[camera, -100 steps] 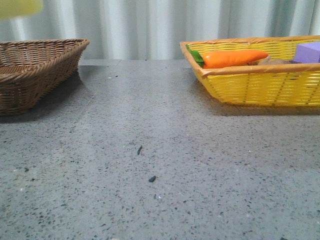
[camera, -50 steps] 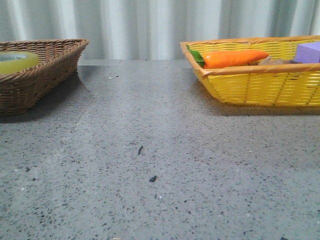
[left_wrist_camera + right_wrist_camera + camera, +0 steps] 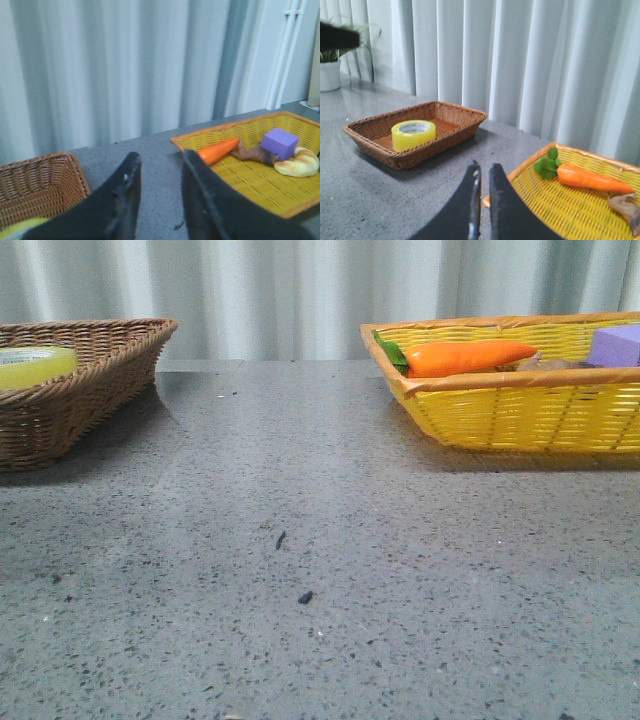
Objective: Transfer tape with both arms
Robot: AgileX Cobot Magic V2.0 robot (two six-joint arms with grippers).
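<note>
The yellow tape (image 3: 30,367) lies flat inside the brown wicker basket (image 3: 110,375) at the far left of the table, held by nothing. It also shows in the right wrist view (image 3: 413,134), and as a sliver in the left wrist view (image 3: 20,229). My left gripper (image 3: 160,162) is open and empty, high above the table between the two baskets. My right gripper (image 3: 484,170) is empty, its jaws almost together, above the near corner of the yellow basket (image 3: 580,210). Neither gripper shows in the front view.
The yellow basket (image 3: 520,410) at the right holds an orange carrot (image 3: 465,356), a purple block (image 3: 615,343) and a pale bread piece (image 3: 297,162). Grey speckled table between the baskets. Curtain behind. A potted plant (image 3: 330,75) stands far off.
Earlier the tape was a blur in the air at the top left of the front view. It has dropped into the brown basket and now rests there.
</note>
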